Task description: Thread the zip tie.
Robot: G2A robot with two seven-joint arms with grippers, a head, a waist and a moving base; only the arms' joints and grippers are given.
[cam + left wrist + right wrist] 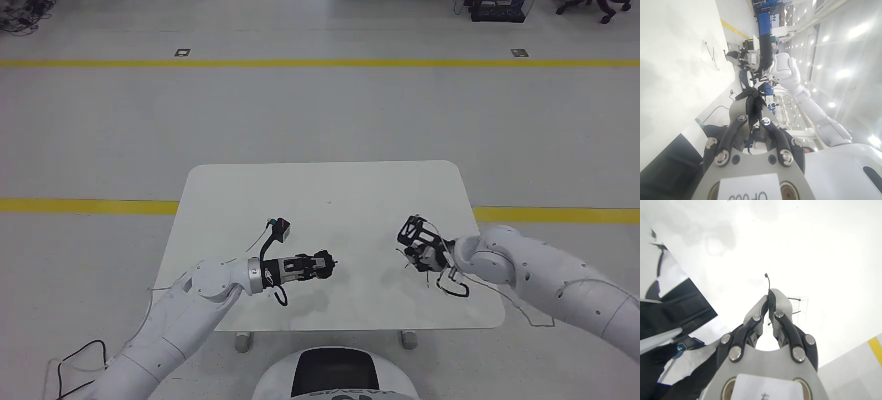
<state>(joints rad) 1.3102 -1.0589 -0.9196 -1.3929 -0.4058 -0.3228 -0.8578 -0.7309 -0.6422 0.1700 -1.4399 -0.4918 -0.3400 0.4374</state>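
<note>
My right gripper (768, 294) is shut on a thin black zip tie (769, 283). The tie's small square head sticks out past the fingertips, above the white table (330, 190). In the top view this gripper (408, 245) hangs over the table's right half. The left wrist view shows it farther off (728, 55). My left gripper (328, 264) is over the table's front middle, pointing at the right one with a gap between them. Its fingers (745, 113) are pressed together. Whether anything sits between their tips I cannot make out.
Loose black zip ties (795, 299) lie on a clear sheet (804, 308) on the table just beyond the right gripper. They also show in the left wrist view (712, 55). A black cable (452, 288) loops off the right wrist. The table's front edge is close to both arms.
</note>
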